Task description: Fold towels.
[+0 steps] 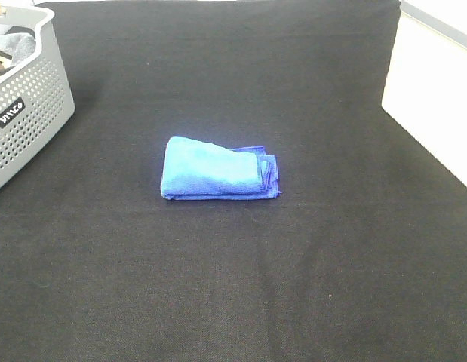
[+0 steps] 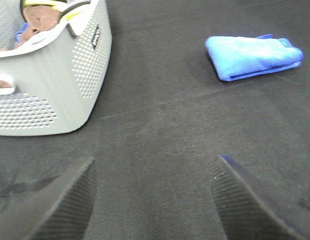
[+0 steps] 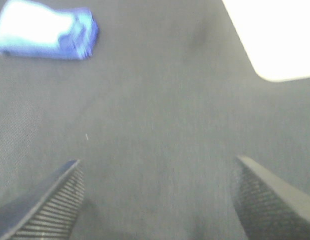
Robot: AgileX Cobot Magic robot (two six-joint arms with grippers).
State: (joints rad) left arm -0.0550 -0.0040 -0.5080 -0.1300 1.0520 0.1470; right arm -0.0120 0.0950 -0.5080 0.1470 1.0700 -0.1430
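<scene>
A wide black cloth-covered table fills the scene, seen from above; its near half is bare fabric. Neither arm appears in the high view; each shows only in its own wrist camera. The left gripper hangs well above the dark cloth, its two ribbed fingers spread wide apart with nothing between them; the right gripper likewise hovers above the table with its jaws standing wide and holding nothing, though that picture is blurred. Near the middle of the table lies the blue towel, folded into a small thick rectangle, its smooth folded edge to the left and its layered, darker stitched edges stacked at the right end; it rests flat on the cloth, well apart from both grippers. At the far left stands a grey perforated basket with a small dark label on its side; grey cloth shows inside it. At the far right, on the table's dark cloth, is a white box-like object.
</scene>
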